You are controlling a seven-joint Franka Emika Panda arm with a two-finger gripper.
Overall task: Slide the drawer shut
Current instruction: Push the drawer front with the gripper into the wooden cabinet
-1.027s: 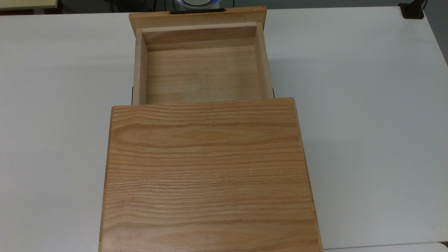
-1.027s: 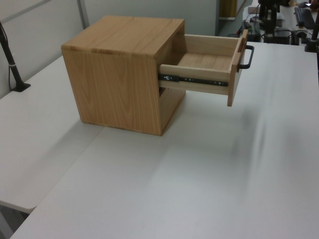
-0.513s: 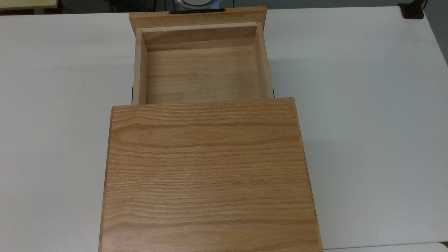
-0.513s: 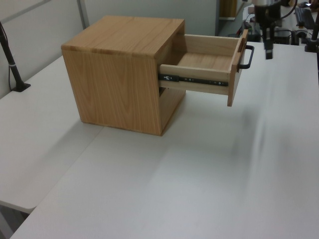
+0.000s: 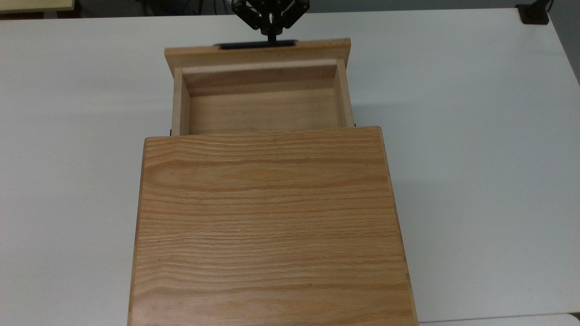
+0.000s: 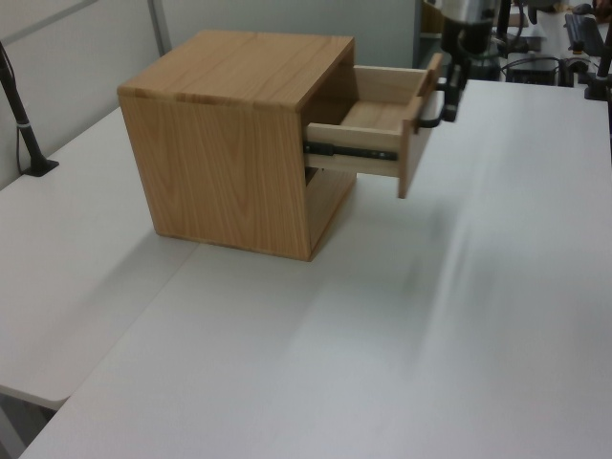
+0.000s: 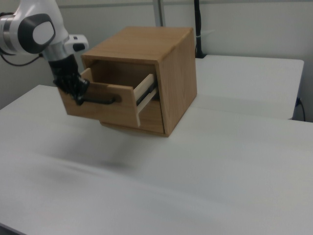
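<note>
The drawer [image 5: 263, 111] sticks partway out of the oak cabinet [image 5: 272, 226], toward the top view's upper edge. Its wide front panel [image 5: 258, 53] carries the thin black bar handle [image 5: 256, 45]. My gripper [image 5: 271, 37] hangs just outside the panel, fingers together, its tip against the handle. In the left view the drawer [image 6: 382, 115] juts to the right, and the gripper [image 6: 450, 100] stands beside the handle [image 6: 430, 110]. In the right view the gripper [image 7: 78, 97] meets the handle [image 7: 100, 100] at its left end. The drawer holds nothing.
The cabinet stands on a white table [image 5: 476, 136] with wide bare surface on both sides. A black clamp [image 5: 534, 13] sits at the top view's upper right corner. A black post [image 6: 24, 124] rises at the left view's left edge. The white arm [image 7: 34, 29] reaches in from the right view's upper left.
The gripper has come down to the handle, and the drawer has slid some way into the cabinet; less of its floor shows than before.
</note>
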